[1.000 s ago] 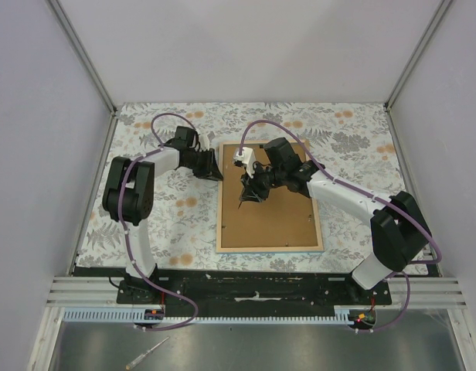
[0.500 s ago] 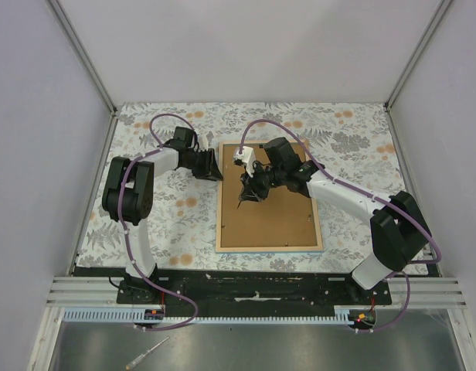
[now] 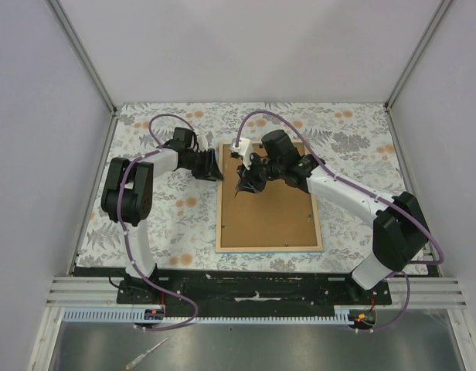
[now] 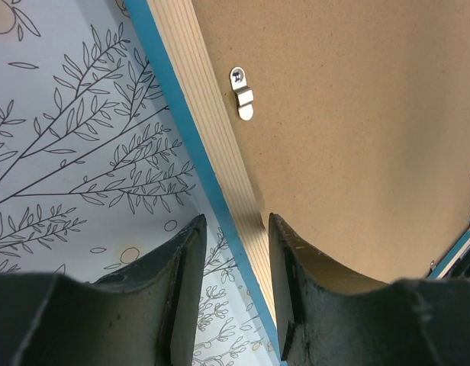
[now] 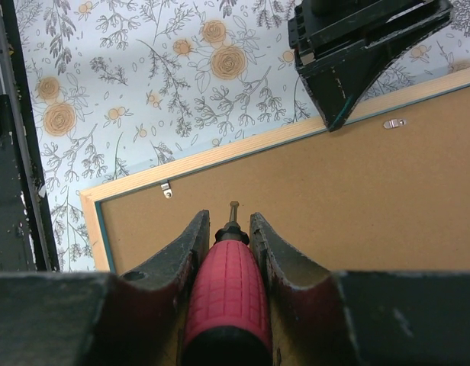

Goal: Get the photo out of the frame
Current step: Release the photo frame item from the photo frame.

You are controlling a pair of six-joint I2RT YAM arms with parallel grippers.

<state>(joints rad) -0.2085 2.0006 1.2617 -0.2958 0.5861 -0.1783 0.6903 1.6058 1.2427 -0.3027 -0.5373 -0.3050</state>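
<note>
The worktop (image 3: 338, 131) wears a pale cloth printed with grey leaf sprays and orange blooms. At the left, the left tool (image 3: 215, 165) reaches in from the side to the frame (image 3: 220, 216) and meets its left rail near the far corner. Its two dark, blunt fingers (image 4: 185, 267) stand a modest way apart and hold nothing. One is over the cloth and the other over the board, with the rail running up through the gap (whether they touch it I cannot tell).

The frame lies flat and face down in the middle of the worktop. It is a thin rectangle with its long axis running from the near edge to the far edge. Its back is light wood with fine lengthwise grooves, and its outer side is bright blue. The photo (image 3: 269, 216) fills it, seated inside the rails, and shows only its plain brown board back, matt and smooth. A small silver clip (image 4: 241, 93) with a rounded end sits on the board just inside the left rail.

Further right, the right tool (image 3: 246, 182) hangs over the far-left part of the board. It is clamped tight on a screwdriver (image 5: 223, 297) with a red, ribbed handle. The short metal tip points toward the left rail, close to another clip (image 5: 166, 189) by the corner.
</note>
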